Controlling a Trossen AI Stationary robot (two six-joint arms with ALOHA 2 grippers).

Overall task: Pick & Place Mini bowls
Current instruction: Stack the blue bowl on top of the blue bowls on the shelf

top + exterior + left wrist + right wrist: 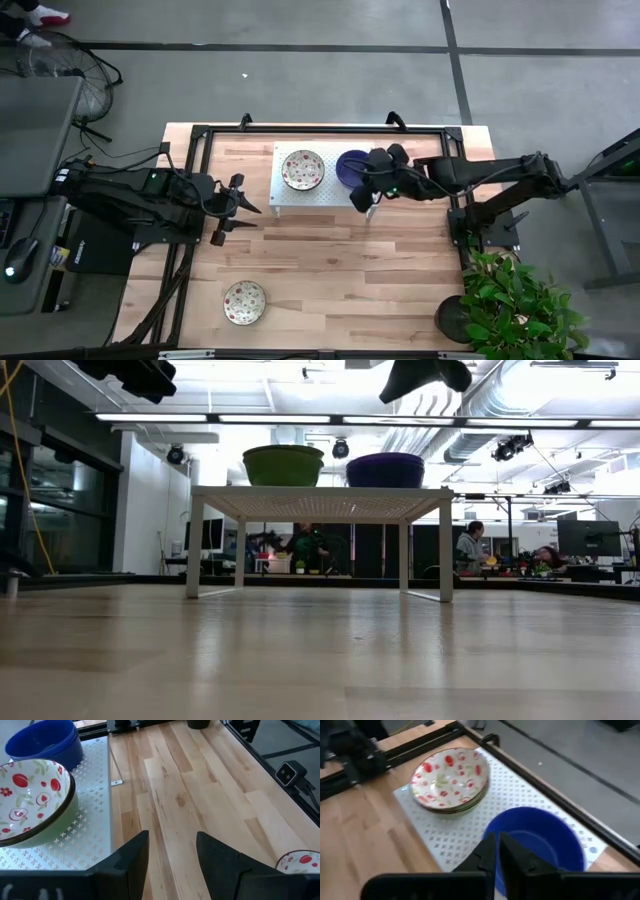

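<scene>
Reference landmark: the white perforated rack [318,183], standing at the far middle of the wooden table [330,260].

1. Left gripper [240,208]. Positioned just off the rack's left end, above bare table. The left wrist view shows its two fingers [134,856] spread apart with nothing between them. Judged idle or between cycles.

2. Loose patterned bowl [244,302]. A cream-white bowl with a reddish pattern sits alone on the table, well apart from the rack, toward the near-left corner. It also shows at the edge of the left wrist view [301,861]. It is judged the one item left to move.

3. Patterned stack [302,169]. On the rack's left half. The right wrist view shows more than one rim nested there [451,779]; the exact count cannot be read. The low view shows its green outer wall [283,465].

4. Blue stack [351,166]. On the rack's right half, beside the patterned stack. The low view shows a dark stacked profile [385,470]; the count is uncertain.

5. Right gripper [362,197]. Over the near edge of the blue stack at the rack's right end. In the right wrist view its fingers [490,851] stand nearly together with only a thin gap, holding nothing visible, above the blue rim [535,840].

Progress: mostly complete. Both colours are sorted into stacks on the rack; the single patterned bowl on the table appears to be the remaining pick, and it lies on the left arm's side.
</scene>
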